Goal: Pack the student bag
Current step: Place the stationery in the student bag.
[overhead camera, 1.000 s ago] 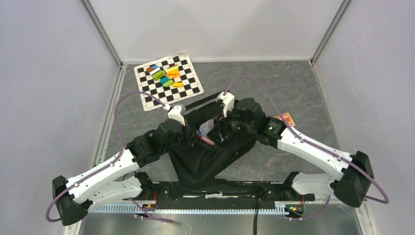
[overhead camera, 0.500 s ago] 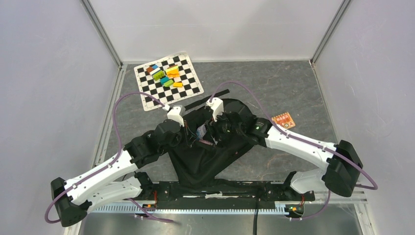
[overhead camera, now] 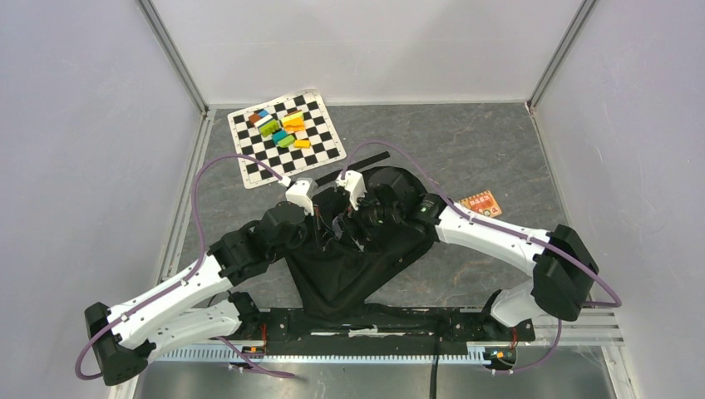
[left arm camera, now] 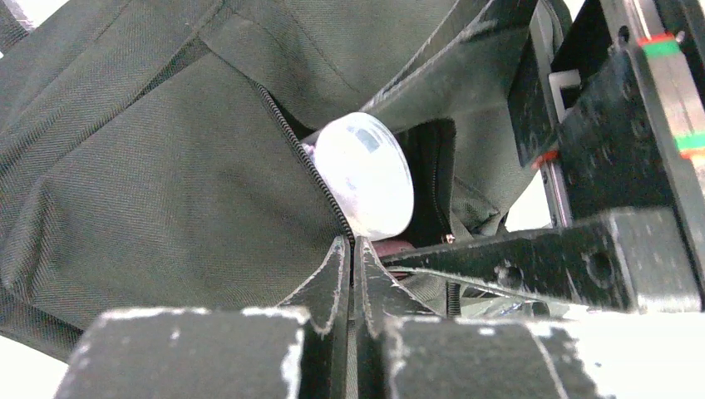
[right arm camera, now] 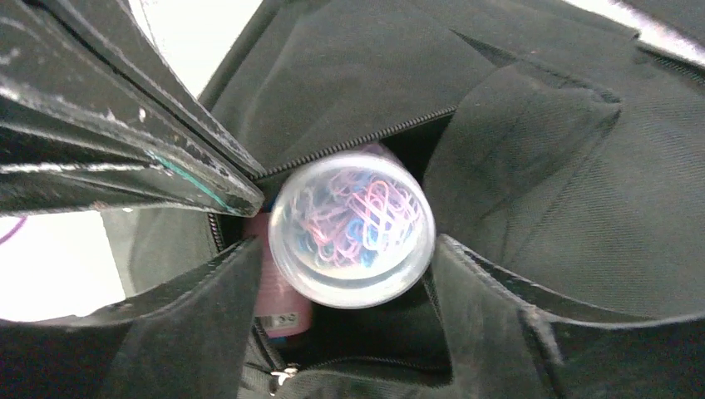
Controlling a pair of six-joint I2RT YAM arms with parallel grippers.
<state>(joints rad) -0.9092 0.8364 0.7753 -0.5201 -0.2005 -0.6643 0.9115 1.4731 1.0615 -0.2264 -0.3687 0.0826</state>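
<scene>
The student bag (overhead camera: pixel 353 270) is a black backpack lying between my arms. My left gripper (left arm camera: pixel 353 246) is shut on the zipper edge of its opening and holds it up; it also shows in the top view (overhead camera: pixel 319 223). My right gripper (right arm camera: pixel 345 243) is opening around a clear round jar (right arm camera: pixel 351 226) of coloured paper clips, in the mouth of the bag (right arm camera: pixel 532 166). In the left wrist view the jar (left arm camera: pixel 367 175) sits partly inside the opening. A pink item (right arm camera: pixel 278 301) lies inside the bag below the jar. In the top view my right gripper (overhead camera: pixel 356 219) is over the opening.
A checkerboard mat (overhead camera: pixel 249 170) with several coloured blocks (overhead camera: pixel 283 129) lies at the back left. An orange card (overhead camera: pixel 482 202) lies right of the bag. A black strap (overhead camera: pixel 356 167) sticks out behind the bag. The enclosure walls stand on three sides.
My right arm has swung left to the jar in the bag's opening. My left gripper has kept its hold on the bag's edge, barely moving.
</scene>
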